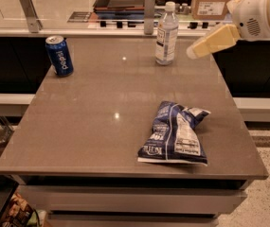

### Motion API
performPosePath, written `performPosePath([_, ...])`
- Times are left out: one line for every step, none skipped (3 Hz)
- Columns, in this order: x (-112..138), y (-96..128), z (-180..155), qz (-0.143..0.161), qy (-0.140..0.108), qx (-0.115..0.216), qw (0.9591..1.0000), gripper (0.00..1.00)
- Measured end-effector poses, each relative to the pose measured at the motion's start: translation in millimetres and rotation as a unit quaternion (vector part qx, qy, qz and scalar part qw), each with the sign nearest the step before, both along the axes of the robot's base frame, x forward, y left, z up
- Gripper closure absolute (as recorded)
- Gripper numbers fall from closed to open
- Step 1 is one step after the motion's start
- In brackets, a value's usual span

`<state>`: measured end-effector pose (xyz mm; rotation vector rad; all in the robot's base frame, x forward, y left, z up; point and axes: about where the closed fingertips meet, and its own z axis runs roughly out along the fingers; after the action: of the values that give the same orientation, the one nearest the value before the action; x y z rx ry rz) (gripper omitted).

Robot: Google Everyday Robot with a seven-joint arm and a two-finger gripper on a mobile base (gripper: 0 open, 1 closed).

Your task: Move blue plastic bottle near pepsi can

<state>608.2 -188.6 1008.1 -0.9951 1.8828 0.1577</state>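
Worktop [101, 126]: grey-brown slab carrying everything. The blue plastic bottle [166, 34] stands upright on it by the far edge, right of the middle, and is the reference for every place below.
Robot arm [260, 13]: white housing, above and to the right of the bottle, beyond the worktop's right side.
Snack bag [176, 135]: blue and white, lying flat, well apart from the bottle on the near side and slightly to its right. It is no part of the job.
Claw [198, 48]: pale yellow, tapering toward the bottle from its right at about label height, near it but apart. Nothing is in it, and I cannot tell whether it is released or clenched.
Blue plastic bottle: clear, with a white cap and a white-and-blue label, untouched.
Pepsi can [59, 56]: dark blue, upright, well apart from the bottle to its left and a little nearer the camera, by the worktop's left edge.
Step in hand: approach for the grasp, judging by the gap between claw and bottle.
Doing it well: come in level from the right and take the bottle squarely around the label, as a tall, light bottle probably tips if pushed high or off-centre. Carry it left along the far side, away from the bag. Set it down just beside the can without touching, since a nudge could send the can toward the left edge.
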Motion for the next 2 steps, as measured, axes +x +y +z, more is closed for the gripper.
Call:
performPosePath([28.7, 20.9, -2.5, 0.017, -0.031, 0.046, 0.9983, 0.0])
performPosePath([28.7, 21.0, -2.5, 0.017, -0.031, 0.046, 0.9983, 0.0])
